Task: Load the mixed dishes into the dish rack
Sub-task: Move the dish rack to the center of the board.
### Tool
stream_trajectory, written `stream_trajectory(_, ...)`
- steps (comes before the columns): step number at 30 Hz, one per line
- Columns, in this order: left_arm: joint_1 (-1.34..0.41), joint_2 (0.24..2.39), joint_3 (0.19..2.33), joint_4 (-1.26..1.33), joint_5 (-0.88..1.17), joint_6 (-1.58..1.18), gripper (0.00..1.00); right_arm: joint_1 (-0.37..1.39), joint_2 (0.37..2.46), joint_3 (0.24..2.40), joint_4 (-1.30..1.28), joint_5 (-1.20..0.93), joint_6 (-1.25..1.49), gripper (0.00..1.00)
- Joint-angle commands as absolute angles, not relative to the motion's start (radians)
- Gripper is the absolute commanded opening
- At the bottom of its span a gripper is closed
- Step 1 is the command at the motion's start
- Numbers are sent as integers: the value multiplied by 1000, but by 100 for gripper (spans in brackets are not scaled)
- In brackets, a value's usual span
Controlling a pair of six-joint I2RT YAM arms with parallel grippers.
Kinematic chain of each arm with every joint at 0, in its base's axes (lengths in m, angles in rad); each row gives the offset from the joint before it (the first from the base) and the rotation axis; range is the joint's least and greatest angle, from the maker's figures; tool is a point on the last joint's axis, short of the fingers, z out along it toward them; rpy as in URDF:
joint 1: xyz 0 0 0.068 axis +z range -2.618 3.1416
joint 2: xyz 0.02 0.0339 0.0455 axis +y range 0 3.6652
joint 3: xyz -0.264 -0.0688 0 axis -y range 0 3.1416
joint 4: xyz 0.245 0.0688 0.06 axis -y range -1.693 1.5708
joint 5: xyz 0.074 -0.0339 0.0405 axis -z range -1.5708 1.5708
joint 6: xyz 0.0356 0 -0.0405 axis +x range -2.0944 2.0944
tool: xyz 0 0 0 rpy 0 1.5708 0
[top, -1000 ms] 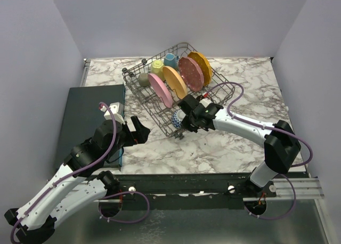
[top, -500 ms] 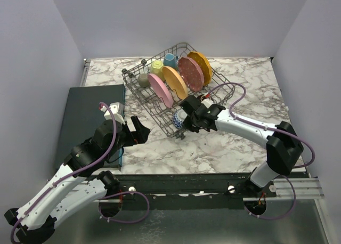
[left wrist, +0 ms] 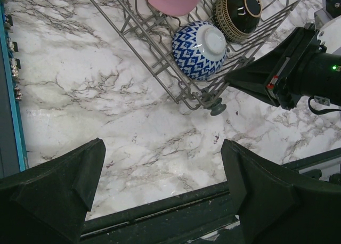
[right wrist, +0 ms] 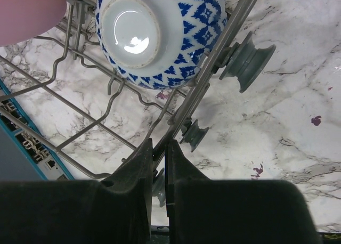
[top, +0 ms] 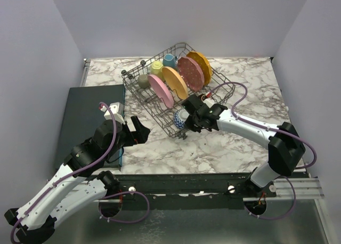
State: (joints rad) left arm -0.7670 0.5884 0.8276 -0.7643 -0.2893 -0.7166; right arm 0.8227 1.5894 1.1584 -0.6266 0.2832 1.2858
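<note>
At rack's (top: 216, 92) near corner, R gripper (right wrist: 159, 145) pinches rim wire beside bowl (right wrist: 160, 36), prob. to shift/steady rack; L gripper (left wrist: 162, 148) wide, empty, by mat (top: 85, 116).

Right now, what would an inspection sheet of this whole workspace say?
Surface: marble table, with a dark mat on its left side.
Job's things: dish rack holds pink plate, peach plate, dotted plate, orange plate, blue mug, yellow mug, olive mug, blue-patterned bowl and dark brown bowl; no dishes seen outside it.
Clutter: nothing seen.
Grippers: left gripper open, hovering over bare marble; right gripper shut on the dish rack's rim wire at its near corner.
Cables: purple cables loop along both arms.
Surroundings: plain grey walls on three sides.
</note>
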Motion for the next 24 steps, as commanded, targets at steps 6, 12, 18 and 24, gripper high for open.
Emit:
stream_trajectory(6, -762, 592, 822, -750, -308, -713, 99, 770, 1530, 1109, -707, 431, 1239, 0)
stream_trajectory(12, -761, 592, 823, -750, -308, -713, 99, 763, 1510, 1091, -723, 454, 1225, 0)
stream_trajectory(18, -761, 591, 823, -750, -308, -713, 99, 753, 1485, 1073, -719, 466, 1193, 0)
stream_trajectory(24, -762, 592, 823, -750, -308, -714, 99, 740, 1485, 1062, -726, 469, 1142, 0)
